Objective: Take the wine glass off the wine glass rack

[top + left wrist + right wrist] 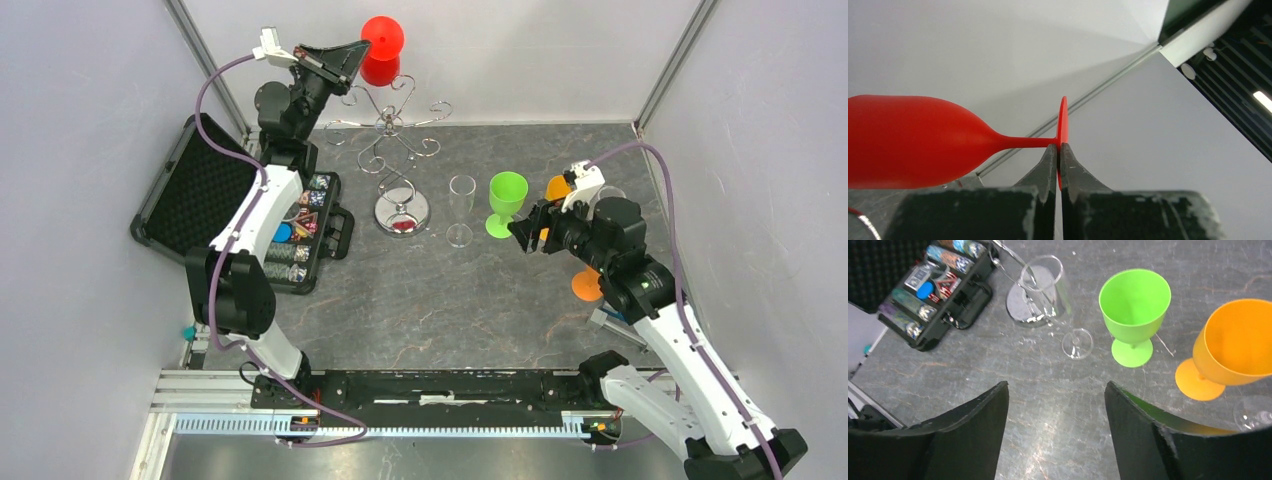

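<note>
A red wine glass (382, 48) is held high at the back, above and left of the chrome wine glass rack (398, 150). My left gripper (345, 62) is shut on the rim of its foot; in the left wrist view the gripper (1060, 150) pinches the thin red disc, with the red wine glass (908, 140) lying sideways, bowl to the left. My right gripper (524, 236) stands open above the table, empty, just right of the green wine glass (505, 200). In the right wrist view the gripper (1055, 387) frames bare table below the green wine glass (1134, 305).
A clear glass (461, 207) stands between the rack's mirrored base (402, 212) and the green glass. An orange glass (1233, 347) stands by the right gripper, another clear foot (1253, 412) beside it. An open black case (300, 225) of small items lies at the left. Grey walls close the cell.
</note>
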Tool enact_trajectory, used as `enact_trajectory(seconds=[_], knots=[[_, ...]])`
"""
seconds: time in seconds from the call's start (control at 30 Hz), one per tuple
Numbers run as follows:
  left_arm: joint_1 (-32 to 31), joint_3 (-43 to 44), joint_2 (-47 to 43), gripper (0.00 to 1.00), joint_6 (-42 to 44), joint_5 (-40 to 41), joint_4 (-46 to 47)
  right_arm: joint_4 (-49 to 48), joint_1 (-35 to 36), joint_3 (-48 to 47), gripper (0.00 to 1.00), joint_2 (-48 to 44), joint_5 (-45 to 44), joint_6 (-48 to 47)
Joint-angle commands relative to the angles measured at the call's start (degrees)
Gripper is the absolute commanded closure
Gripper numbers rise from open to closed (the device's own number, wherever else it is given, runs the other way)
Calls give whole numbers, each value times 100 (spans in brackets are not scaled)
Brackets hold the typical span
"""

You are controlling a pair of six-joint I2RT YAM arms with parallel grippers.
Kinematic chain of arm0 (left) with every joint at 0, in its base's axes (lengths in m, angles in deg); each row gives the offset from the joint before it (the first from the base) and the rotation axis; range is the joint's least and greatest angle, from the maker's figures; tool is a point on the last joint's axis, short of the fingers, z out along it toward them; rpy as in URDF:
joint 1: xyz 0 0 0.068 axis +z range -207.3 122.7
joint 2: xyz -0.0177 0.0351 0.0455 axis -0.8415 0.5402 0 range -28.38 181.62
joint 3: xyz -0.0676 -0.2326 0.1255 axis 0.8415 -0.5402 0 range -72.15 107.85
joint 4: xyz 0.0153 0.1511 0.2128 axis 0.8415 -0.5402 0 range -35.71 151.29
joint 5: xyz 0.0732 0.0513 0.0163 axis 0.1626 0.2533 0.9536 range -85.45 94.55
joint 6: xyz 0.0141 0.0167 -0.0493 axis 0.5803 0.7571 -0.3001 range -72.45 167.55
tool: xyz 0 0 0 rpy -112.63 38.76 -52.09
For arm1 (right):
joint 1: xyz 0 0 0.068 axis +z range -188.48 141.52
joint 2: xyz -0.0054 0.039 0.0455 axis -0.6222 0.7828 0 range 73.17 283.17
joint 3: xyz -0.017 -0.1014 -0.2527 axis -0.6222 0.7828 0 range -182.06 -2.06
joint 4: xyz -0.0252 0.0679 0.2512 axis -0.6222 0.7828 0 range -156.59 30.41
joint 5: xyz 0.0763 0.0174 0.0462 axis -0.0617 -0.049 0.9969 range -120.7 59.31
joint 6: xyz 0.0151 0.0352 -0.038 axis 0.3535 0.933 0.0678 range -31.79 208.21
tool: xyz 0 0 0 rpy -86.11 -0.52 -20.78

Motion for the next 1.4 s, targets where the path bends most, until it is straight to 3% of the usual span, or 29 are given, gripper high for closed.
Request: enact_trajectory(seconds=[0.0, 0.17, 0.3, 0.4, 0.53, 0.8, 0.97, 1.23, 1.37], knots=[[1, 363, -26, 98, 98, -569, 1144, -758, 39, 166, 23, -307, 251, 87], [0, 481, -260, 98, -83, -810, 1310, -1202, 39, 307, 15, -496, 445, 192], [-65, 331, -428, 98, -1042, -886, 1666, -1678, 39, 396, 12, -535, 859, 318], [-205, 171, -525, 98, -1869, -889, 1960, -2601, 46, 619, 13, -513, 1490, 932], [-464, 56, -616, 98, -2750, -902, 1962, -4598, 93, 1271, 14, -541, 2016, 2225], [-1131, -504, -942, 98, -3946, -745, 2117, -6617, 186, 1775, 7, -574, 1449, 3250], [-1670, -1185, -1368, 98, -4386, -472, 2228, -7073, 197, 1770, 5, -632, 1026, 3419], [-2426, -2005, -2246, 98, -4470, 95, 1909, -7212, 197, 1889, 2, -771, 238, 3535], [-2583, -2061, -2616, 98, -4187, 214, 1439, -7883, 199, 1954, 3, -583, 482, 3863]])
